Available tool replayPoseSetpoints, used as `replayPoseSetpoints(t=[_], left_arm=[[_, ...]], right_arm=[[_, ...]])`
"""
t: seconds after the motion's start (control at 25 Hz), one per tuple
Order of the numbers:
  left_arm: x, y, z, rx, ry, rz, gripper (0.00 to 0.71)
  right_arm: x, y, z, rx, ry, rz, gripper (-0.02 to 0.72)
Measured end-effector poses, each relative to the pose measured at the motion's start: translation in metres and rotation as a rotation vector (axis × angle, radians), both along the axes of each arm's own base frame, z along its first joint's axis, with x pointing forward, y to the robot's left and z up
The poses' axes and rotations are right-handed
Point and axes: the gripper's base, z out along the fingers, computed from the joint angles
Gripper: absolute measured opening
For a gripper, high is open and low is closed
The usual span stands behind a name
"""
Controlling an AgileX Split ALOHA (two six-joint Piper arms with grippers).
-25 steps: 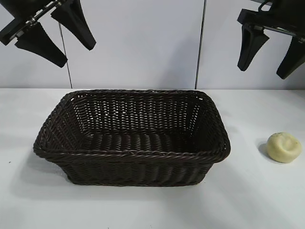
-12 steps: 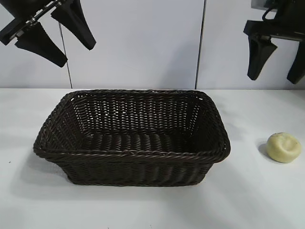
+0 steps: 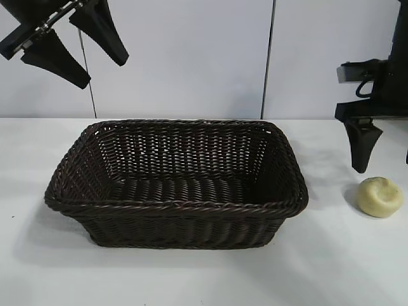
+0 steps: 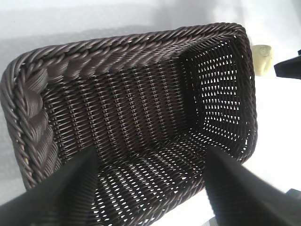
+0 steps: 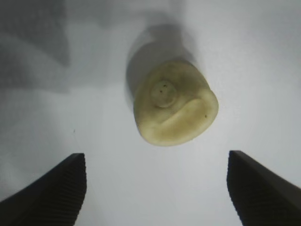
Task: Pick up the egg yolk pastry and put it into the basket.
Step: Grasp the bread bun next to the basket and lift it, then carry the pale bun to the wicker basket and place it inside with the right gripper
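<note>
Right gripper hangs just above the egg yolk pastry, pointing straight down, fingers spread wide with nothing between them. In the exterior view only one finger shows fully; the other is cut off at the frame edge. The right wrist view shows both fingertips apart with the pastry lying on the bare surface ahead of them, not yet between them and not touched. Wide spread makes sense: the pastry is a soft-looking dome with a dented top, so the fingers need to straddle it before closing.

Pastry sits on the surface well to the right of the basket, apart from its rim, so it is clear to grab from above. Basket is empty, open side up, centered between the arms.

Left gripper is parked high at the upper left, angled down toward the basket, fingers spread, holding nothing; its wrist view looks into the basket.

Step judged: approach for the pick. Grasp, lift and drop into the basket not yet done. Likely risk: squashing the pastry if closed hard.
</note>
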Motion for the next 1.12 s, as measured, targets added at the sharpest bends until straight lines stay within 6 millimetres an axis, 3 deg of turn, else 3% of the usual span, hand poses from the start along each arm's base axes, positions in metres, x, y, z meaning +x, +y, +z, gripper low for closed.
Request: replayPoseSetpoints(t=[0.16, 0.24, 0.44, 0.6, 0.84, 0.92, 1.12], left_arm=[[0.0, 0.0, 0.0, 0.0, 0.0, 0.0, 0.477], [0.0, 0.0, 0.0, 0.0, 0.0, 0.0, 0.477], [0.0, 0.0, 0.0, -0.001, 0.0, 0.0, 0.477], [0.0, 0.0, 0.0, -0.001, 0.0, 0.0, 0.477], [0.0, 0.0, 0.0, -0.001, 0.0, 0.001, 0.477], [0.0, 0.0, 0.0, -0.001, 0.0, 0.001, 0.477], [0.0, 0.0, 0.0, -0.001, 0.0, 0.001, 0.477]], right_arm=[[0.001, -0.001, -0.011, -0.017, 0.021, -0.003, 0.582], [0.001, -0.001, -0.012, -0.018, 0.024, -0.004, 0.535], [0.002, -0.002, -0.012, -0.024, 0.021, 0.0, 0.241], [0.001, -0.002, -0.012, -0.027, 0.024, 0.003, 0.076], [-0.001, -0.002, -0.006, -0.023, 0.035, 0.02, 0.041], [-0.003, -0.001, 0.007, -0.012, 0.007, 0.024, 0.041], [-0.014, 0.001, 0.06, 0.001, -0.102, 0.024, 0.035]])
